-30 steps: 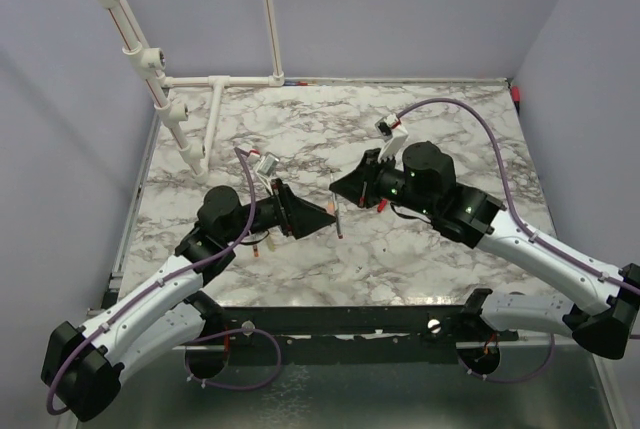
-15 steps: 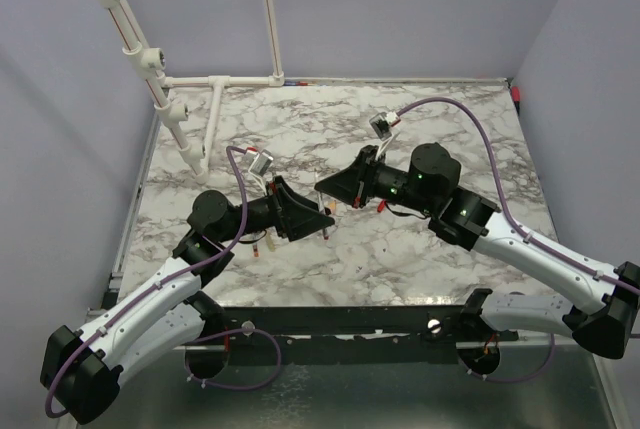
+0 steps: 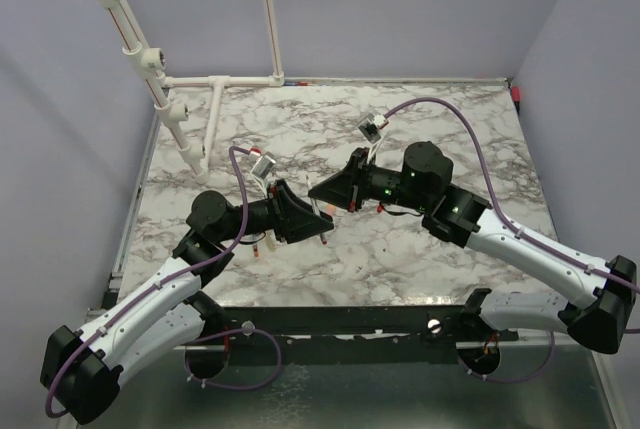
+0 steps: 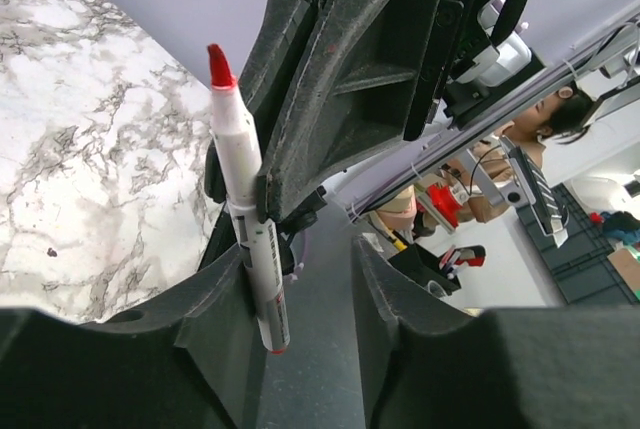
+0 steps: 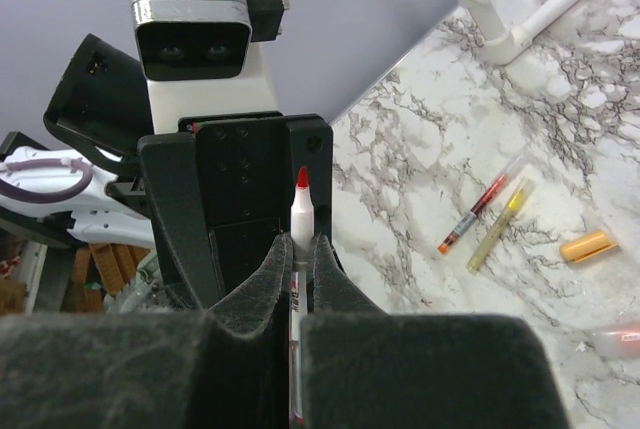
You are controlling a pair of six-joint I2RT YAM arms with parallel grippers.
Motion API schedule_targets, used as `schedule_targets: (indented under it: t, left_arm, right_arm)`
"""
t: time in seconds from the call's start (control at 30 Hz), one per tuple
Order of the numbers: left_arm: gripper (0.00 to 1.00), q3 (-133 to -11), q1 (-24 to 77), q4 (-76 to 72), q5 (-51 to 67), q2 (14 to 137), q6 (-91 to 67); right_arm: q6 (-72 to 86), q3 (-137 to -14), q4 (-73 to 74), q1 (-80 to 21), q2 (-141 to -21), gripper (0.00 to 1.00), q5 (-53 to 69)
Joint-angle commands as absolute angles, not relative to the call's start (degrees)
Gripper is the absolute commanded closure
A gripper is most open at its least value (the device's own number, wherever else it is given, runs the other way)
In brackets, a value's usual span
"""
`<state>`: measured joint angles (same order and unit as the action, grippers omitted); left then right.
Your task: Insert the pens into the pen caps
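Observation:
My right gripper (image 5: 298,249) is shut on a pale grey pen (image 5: 301,211) with a bare red tip, which sticks out past its fingers. In the left wrist view the same pen (image 4: 245,204) leans against my left finger, pinched by the right gripper's black fingers (image 4: 330,99). My left gripper (image 4: 300,259) is partly open and closing on it. In the top view the two grippers (image 3: 318,221) (image 3: 322,194) meet tip to tip mid-table. A red pen (image 5: 480,211), a yellow pen (image 5: 497,224), an orange cap (image 5: 587,246) and a pink cap (image 5: 625,337) lie on the marble.
A white pipe frame (image 3: 190,119) stands at the table's back left, also in the right wrist view (image 5: 520,19). Small pens or caps (image 3: 262,244) lie beside the left arm. Purple walls enclose the marble table (image 3: 450,139).
My right gripper has moved left with the pen toward the left gripper. My left gripper has drawn back a little to the left, and the two now overlap.

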<state>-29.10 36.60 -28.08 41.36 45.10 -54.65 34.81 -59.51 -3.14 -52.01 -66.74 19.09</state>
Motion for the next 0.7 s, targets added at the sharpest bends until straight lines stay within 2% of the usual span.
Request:
schedule_targets:
  t: [0.0,0.13,0.27,0.33,0.67]
  left_arm:
    - [0.6,-28.7,36.74,-29.62,44.32,45.23,-54.13]
    - [0.66,-28.23,36.74,-29.62,44.32,45.51,-54.26]
    - [0.93,-28.45,36.74,-29.62,44.04,45.45,-54.74]
    - [1.0,-28.56,36.74,-29.62,44.01,45.25,-54.73]
    - [1.0,-29.18,36.78,-24.06,41.25,44.97,-51.08]
  right_arm:
    - [33.03,-60.12,-3.33,-51.77,-66.08,0.99,20.67]
    - [32.99,-60.03,-3.78,-51.77,-66.04,0.99,21.08]
    - [32.97,-59.81,-4.12,-51.77,-66.08,0.99,21.54]
    - [32.83,-59.87,-3.9,-51.77,-66.09,0.99,21.75]
    - [29.95,-62.1,2.51,-51.77,-64.31,0.99,18.56]
